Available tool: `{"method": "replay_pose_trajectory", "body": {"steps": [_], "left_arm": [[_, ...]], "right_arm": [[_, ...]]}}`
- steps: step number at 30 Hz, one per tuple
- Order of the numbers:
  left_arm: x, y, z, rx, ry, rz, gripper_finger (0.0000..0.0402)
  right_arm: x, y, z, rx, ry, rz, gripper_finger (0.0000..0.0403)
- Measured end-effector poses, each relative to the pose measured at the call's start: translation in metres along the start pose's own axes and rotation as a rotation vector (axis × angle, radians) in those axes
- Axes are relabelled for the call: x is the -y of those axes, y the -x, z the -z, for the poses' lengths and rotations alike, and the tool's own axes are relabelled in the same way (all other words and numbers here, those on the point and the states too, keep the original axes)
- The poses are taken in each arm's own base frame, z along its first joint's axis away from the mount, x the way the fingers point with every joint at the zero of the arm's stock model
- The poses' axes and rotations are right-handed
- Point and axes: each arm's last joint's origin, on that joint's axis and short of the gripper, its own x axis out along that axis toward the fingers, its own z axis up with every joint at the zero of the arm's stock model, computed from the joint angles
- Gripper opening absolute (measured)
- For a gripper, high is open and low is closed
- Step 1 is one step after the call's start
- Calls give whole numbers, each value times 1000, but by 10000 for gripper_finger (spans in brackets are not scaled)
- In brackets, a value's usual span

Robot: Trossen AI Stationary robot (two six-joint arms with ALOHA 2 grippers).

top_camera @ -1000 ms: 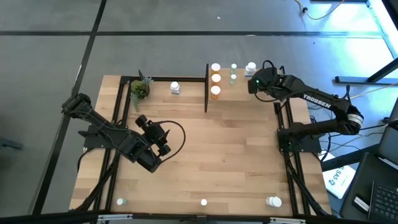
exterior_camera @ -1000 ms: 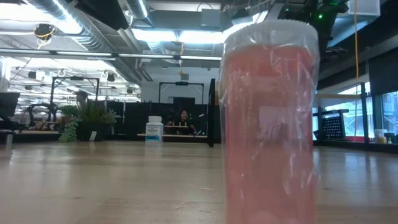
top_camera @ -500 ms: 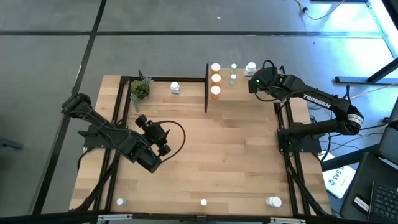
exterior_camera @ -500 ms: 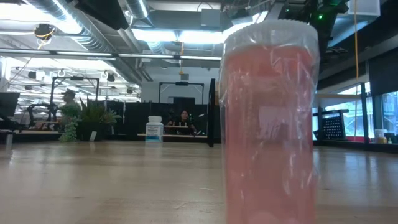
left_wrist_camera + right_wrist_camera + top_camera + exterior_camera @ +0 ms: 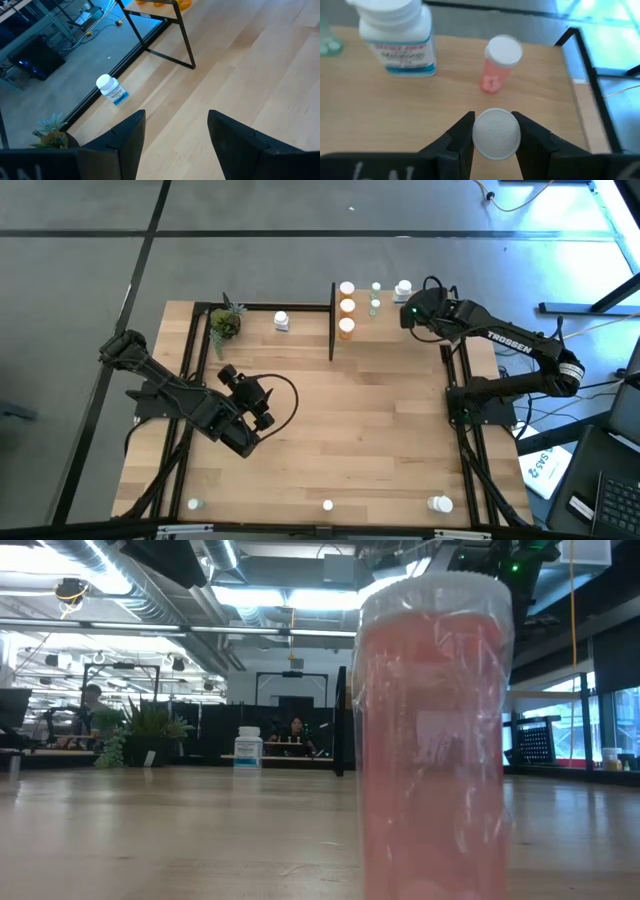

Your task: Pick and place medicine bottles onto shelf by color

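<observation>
Obstacles and clearance: table [image 5: 380, 430] centre is bare wood, open to passage, with the left gripper [image 5: 262, 406] over its left part. Far edge crowded: potted plant [image 5: 224, 324], a white bottle [image 5: 281, 321], the shelf [image 5: 420, 320] on its black frame, carrying orange bottles [image 5: 346, 306] in a row. Near edge: three small bottles [image 5: 328, 504] well apart, gaps between them.

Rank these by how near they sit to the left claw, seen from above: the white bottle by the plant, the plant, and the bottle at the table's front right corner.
From the left gripper:
1. Plant, far left edge of the table.
2. White bottle, just right of the plant; too close to the plant's distance to rank surely.
3. Front-right bottle, clearly farthest.
</observation>
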Motion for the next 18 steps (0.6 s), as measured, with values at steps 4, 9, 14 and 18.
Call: {"method": "replay_pose_trajectory", "body": {"steps": [4, 9, 14, 18], "left_arm": [[0, 0, 0, 0, 0, 0, 208], [0, 0, 0, -1, 0, 1, 208], [0, 0, 0, -2, 0, 1, 208], [0, 0, 0, -4, 0, 2, 208]], "right_arm": [[1, 0, -1, 22, -28, 20, 120], [0, 0, 0, -5, -28, -5, 120], [-1, 0, 1, -19, -25, -18, 120], [-1, -1, 1, -21, -23, -17, 120]]}}
